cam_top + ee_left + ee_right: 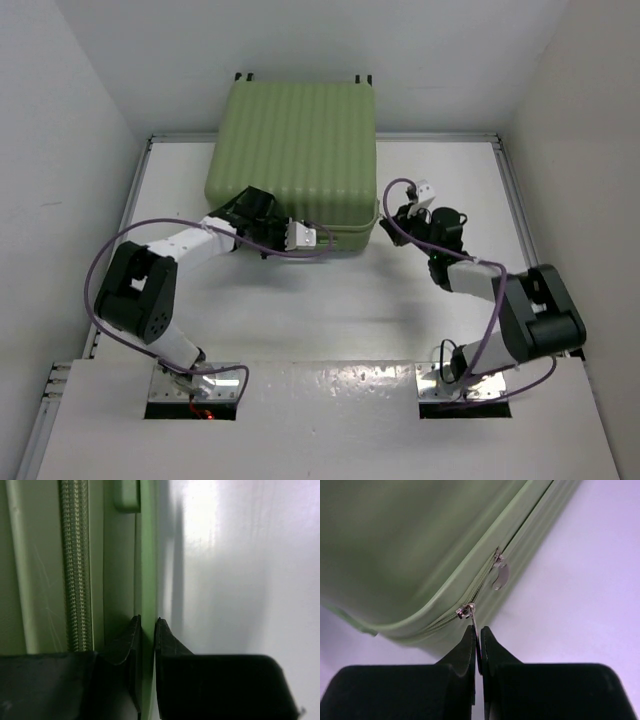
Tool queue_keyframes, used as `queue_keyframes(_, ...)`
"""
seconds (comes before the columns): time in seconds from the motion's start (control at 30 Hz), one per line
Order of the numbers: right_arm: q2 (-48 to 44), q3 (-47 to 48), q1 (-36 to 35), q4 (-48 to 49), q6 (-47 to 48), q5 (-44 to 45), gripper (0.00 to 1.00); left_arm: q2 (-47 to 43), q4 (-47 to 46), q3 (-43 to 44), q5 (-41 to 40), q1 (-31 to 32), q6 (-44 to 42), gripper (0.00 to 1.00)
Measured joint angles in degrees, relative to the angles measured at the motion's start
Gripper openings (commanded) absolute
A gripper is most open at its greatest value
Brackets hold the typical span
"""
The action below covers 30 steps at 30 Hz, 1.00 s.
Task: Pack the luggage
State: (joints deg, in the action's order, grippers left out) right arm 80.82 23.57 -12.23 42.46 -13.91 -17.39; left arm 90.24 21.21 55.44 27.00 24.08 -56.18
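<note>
The green luggage [292,160] lies flat and closed in the upper middle of the frame, on a white table [320,310]. Two little black wheels [245,76] poke out at its top edge. The left gripper [310,237] touches its bottom edge, near the middle. The right gripper [392,220] is at its lower right corner. A purple cable [89,275] loops beside the arm on the left.

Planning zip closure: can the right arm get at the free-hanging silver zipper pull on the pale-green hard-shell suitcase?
Likely yes: that silver zipper pull hangs unobstructed just ahead, though the right gripper is shut on the nearer zipper pull.
</note>
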Motion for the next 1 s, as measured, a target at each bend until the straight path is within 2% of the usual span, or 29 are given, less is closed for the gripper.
queue_keyframes(0.2, 13.5, 10.7, 1.1, 4.5, -1.5, 0.1, 0.0, 3.0, 1.2, 3.3, -1.0, -1.9, -1.6, 0.0)
queue_keyframes(0.37, 19.4, 16.7, 1.2, 4.9, -2.6, -0.5, 0.0, 4.9, 0.0, 5.3, -2.4, -2.0, -0.3, 0.0)
queue_keyframes(0.4, 19.9, 17.3, 1.2, 4.6, -2.6, -1.2, 0.0, 4.9, 0.0, 5.4, -2.5, -2.0, 0.3, 0.06)
queue_keyframes(0.43, 20.0, 17.7, 1.3, 4.0, -2.7, -1.8, 0.11, 4.9, 0.1, 5.5, -2.5, -2.0, 0.9, 0.16)
queue_keyframes(0.47, 20.0, 18.0, 1.3, 3.4, -2.7, -1.9, 0.18, 4.8, 0.3, 5.7, -2.4, -2.0, 1.9, 0.26)
queue_keyframes(0.5, 19.9, 18.4, 1.5, 2.5, -2.4, -1.2, 0.25, 4.7, 0.5, 5.9, -2.2, -2.0, 3.1, 0.46)
queue_keyframes(0.53, 19.5, 18.6, 1.8, 1.8, -2.4, -1.0, 0.37, 4.3, 0.9, 6.3, -2.4, -2.1, 4.2, 0.57)
queue_keyframes(0.57, 18.9, 18.6, 2.1, 0.9, -2.3, -0.3, 0.42, 3.4, 3.0, 6.6, -1.8, -2.3, 6.1, 0.67)
queue_keyframes(0.6, 17.3, 18.5, 3.3, -0.2, -1.9, 1.1, 0.46, 1.9, 4.9, 6.7, -1.7, -2.3, 8.2, 0.99)
queue_keyframes(0.67, 12.6, 17.8, 5.4, -2.7, -1.4, 2.2, 0.55, -1.7, 9.4, 7.6, -0.5, -1.3, 12.2, 1.0)
queue_keyframes(0.73, 4.8, 16.6, 7.4, -7.0, -1.0, 2.8, 0.65, -5.3, 9.7, 9.3, -2.4, 1.2, 18.0, 1.0)
queue_keyframes(0.87, -10.9, 15.4, 7.3, -16.8, -0.3, 2.8, 0.72, -12.1, 7.8, 16.3, -6.6, 4.1, 29.3, 1.0)
queue_keyframes(1.0, -19.6, 15.3, 7.6, -26.0, 1.3, 4.0, 0.77, -17.3, 2.6, 18.3, -10.3, 2.8, 38.5, 1.0)
